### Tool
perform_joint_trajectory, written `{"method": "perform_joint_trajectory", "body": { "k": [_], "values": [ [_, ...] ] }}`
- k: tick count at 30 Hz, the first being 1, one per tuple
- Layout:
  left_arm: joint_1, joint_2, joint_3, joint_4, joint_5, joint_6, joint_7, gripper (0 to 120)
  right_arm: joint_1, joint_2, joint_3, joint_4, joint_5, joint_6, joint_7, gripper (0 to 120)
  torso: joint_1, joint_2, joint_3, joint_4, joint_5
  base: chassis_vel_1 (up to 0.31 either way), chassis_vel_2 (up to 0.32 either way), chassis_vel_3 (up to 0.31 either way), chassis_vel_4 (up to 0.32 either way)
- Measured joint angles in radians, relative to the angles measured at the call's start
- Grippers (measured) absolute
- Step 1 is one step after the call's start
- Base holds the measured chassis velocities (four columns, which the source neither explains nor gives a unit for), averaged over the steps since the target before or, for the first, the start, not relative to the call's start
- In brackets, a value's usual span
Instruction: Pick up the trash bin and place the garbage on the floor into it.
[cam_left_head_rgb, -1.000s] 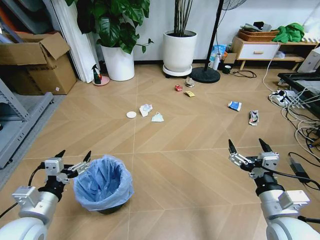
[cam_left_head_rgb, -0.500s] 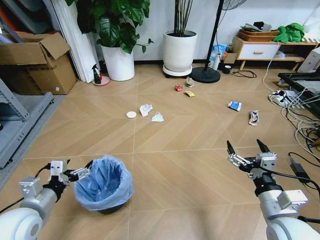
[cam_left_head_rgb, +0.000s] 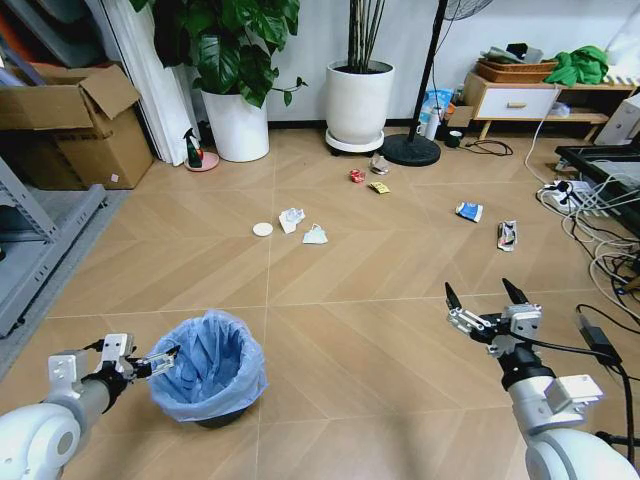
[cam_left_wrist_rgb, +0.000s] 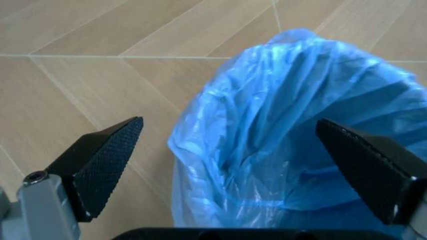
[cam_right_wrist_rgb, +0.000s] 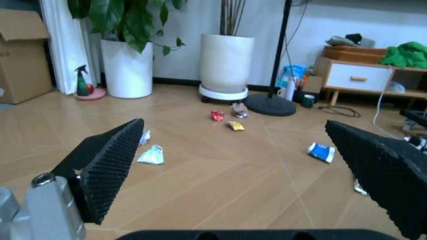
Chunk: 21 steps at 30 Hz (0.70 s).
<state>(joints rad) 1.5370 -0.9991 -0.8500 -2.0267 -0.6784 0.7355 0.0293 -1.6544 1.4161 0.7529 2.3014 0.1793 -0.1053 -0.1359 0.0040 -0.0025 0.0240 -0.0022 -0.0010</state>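
The trash bin (cam_left_head_rgb: 207, 367), a small dark bin lined with a crinkled light-blue bag, stands on the floor at the near left. My left gripper (cam_left_head_rgb: 148, 364) is open, low at the bin's left side; in the left wrist view its fingers (cam_left_wrist_rgb: 100, 159) straddle the bag-covered rim (cam_left_wrist_rgb: 293, 125). My right gripper (cam_left_head_rgb: 478, 296) hangs open and empty at the near right. The garbage lies farther off: a white disc (cam_left_head_rgb: 262, 229), tissues (cam_left_head_rgb: 291, 218) (cam_left_head_rgb: 315, 235), a red can (cam_left_head_rgb: 356, 176), a yellow wrapper (cam_left_head_rgb: 379, 187), brown paper (cam_left_head_rgb: 379, 165) and blue-and-white packets (cam_left_head_rgb: 469, 211) (cam_left_head_rgb: 507, 235).
Two white plant pots (cam_left_head_rgb: 240, 125) (cam_left_head_rgb: 358, 100) stand at the back wall with a green spray bottle (cam_left_head_rgb: 192, 150) and a fan base (cam_left_head_rgb: 410, 150). A cardboard box (cam_left_head_rgb: 75, 125) and a metal rack (cam_left_head_rgb: 30, 250) are on the left; cables (cam_left_head_rgb: 590, 200) on the right.
My left gripper has dropped lower and turned in toward the bin's rim. My right gripper has drifted slightly left and down, still open. The bin and litter have not moved.
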Motion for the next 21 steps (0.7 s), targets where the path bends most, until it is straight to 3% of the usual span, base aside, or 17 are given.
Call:
{"method": "perform_joint_trajectory", "body": {
  "k": [8,21],
  "values": [
    [-0.048,0.03,0.036,0.081,0.002,0.005,-0.006,100,0.016,-0.008,-0.024,-0.027,0.0,-0.001,0.0,100,0.0,0.0,0.0,0.0,0.0002,0.0,0.0,0.0,0.0],
    [-0.137,0.018,0.12,0.205,0.016,0.002,-0.028,100,0.016,-0.006,-0.018,-0.037,0.001,0.001,0.001,100,0.0,0.0,0.0,0.0,0.0,0.0,0.0,0.0,0.0]
  ]
}}
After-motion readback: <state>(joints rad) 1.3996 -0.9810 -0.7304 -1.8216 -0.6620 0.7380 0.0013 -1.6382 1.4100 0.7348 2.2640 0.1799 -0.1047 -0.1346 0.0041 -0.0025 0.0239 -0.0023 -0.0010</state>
